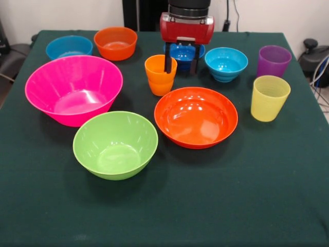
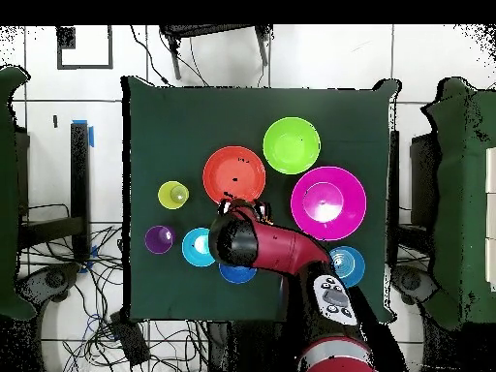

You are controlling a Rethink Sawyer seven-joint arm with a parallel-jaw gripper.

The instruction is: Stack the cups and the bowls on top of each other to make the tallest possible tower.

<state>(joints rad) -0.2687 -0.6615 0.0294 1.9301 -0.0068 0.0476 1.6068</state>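
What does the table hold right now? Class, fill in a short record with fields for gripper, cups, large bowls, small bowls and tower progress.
gripper: gripper open, jaws at the rim of the orange cup
cups: orange cup, yellow cup, purple cup, all upright and apart
large bowls: pink bowl, lime green bowl, shallow orange bowl
small bowls: dark blue bowl, cyan bowl, blue bowl, small orange bowl
tower progress: nothing stacked yet
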